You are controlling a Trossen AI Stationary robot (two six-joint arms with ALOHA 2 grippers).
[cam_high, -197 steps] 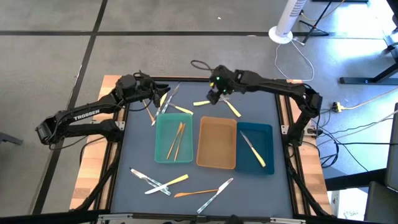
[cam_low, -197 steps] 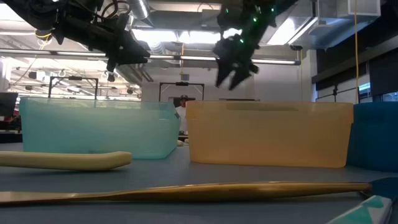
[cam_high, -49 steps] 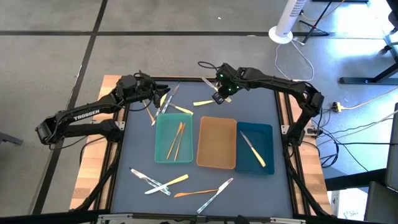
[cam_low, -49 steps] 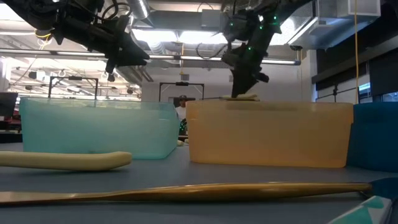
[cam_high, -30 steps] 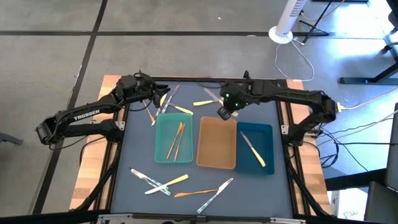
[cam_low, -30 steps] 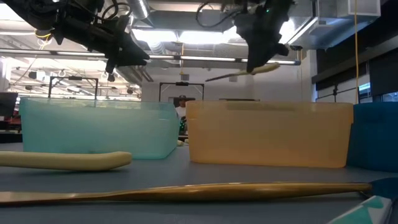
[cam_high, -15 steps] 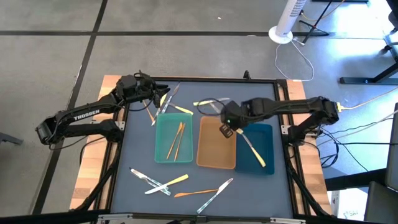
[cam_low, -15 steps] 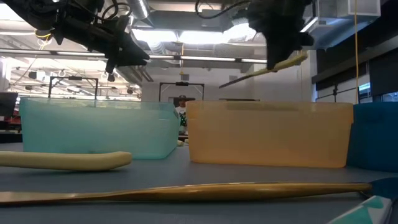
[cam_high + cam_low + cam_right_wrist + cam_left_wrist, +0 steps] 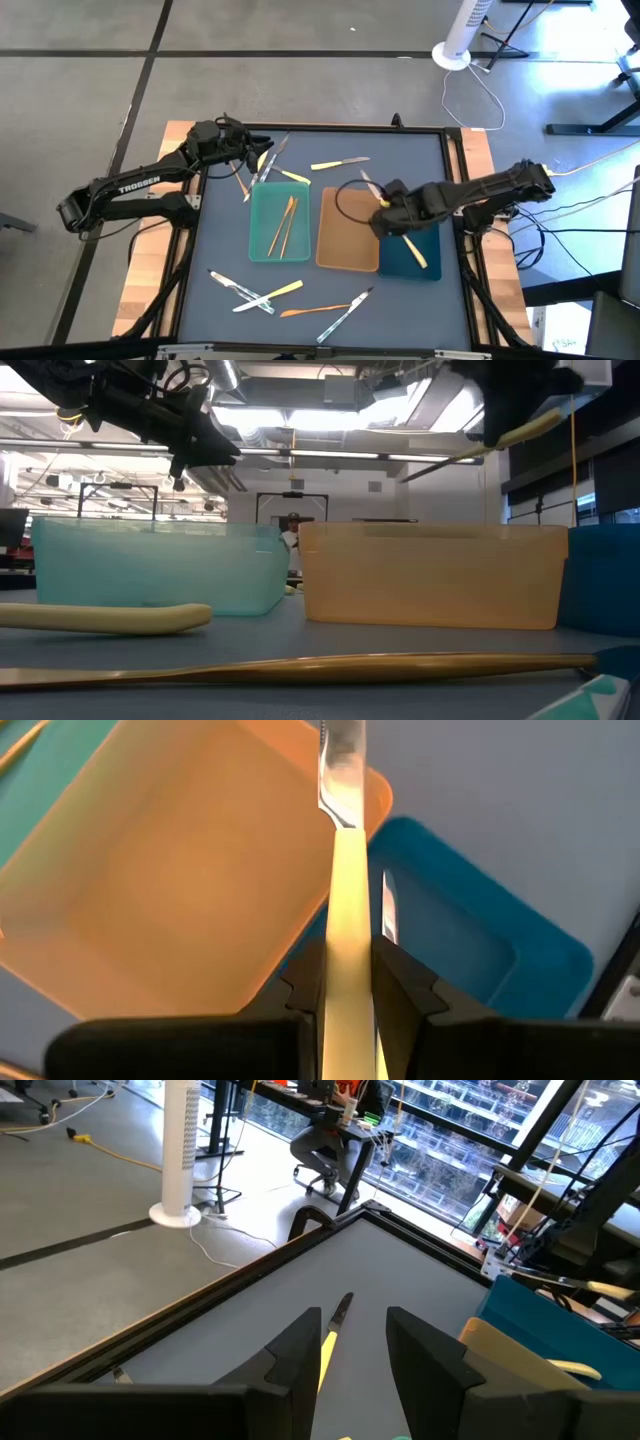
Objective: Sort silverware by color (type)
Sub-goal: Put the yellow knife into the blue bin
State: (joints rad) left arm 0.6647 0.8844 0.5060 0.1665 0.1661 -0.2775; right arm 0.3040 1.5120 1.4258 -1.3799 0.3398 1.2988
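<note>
A: What is lying on the table?

B: Three shallow rectangular plastic trays are sitting side by side on a dark mat: a translucent teal tray (image 9: 279, 222), a tan tray (image 9: 347, 232) and a dark-blue tray (image 9: 422, 262). Two slim gold utensils (image 9: 284, 224) are resting in the teal one, and a yellow-handled knife (image 9: 410, 246) is lying in the blue one. More thin silverware is scattered at the near edge (image 9: 290, 298) and at the far side (image 9: 340, 163).

A: And what are the arms doing?

B: The right gripper (image 9: 348, 982) is hanging over the boundary of the tan and blue trays, its arm stretching low across from the right. Its fingers are clamped on the smooth yellow handle of a knife (image 9: 345, 870), with the shiny silver blade pointing out ahead. The left gripper (image 9: 353, 1342) is waiting above the far left corner, arm bent, fingers apart and gripping nothing.
</note>
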